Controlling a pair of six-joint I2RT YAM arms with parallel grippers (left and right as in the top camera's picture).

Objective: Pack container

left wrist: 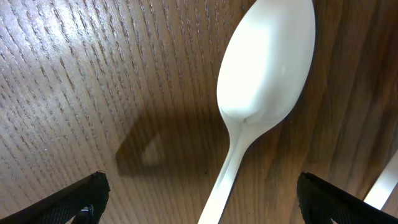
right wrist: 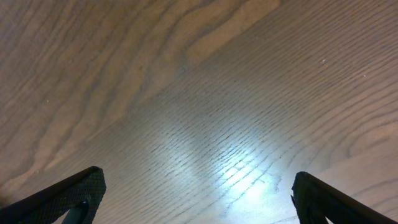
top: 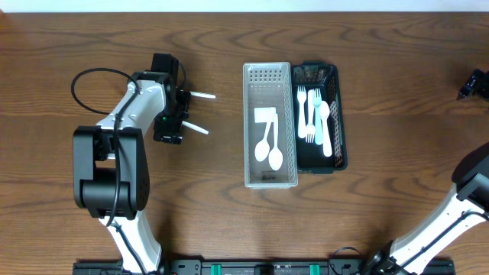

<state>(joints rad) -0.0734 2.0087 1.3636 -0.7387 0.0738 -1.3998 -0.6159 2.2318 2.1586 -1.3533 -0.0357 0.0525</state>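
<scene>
**Wooden desk and edge rail**

A dark brown wooden desk with bold, wavy grain fills the overhead view. A black rail with green fittings runs along its near edge. A pale strip shows beyond the far edge.

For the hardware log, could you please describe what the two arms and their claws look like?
The left arm has a white, rounded link above boxy black housings. A black cable loops beside it, and a small green light glows by the black left claw. The right arm is also white with black joints, and the right claw is black. The fingers are black and finely textured.
</scene>
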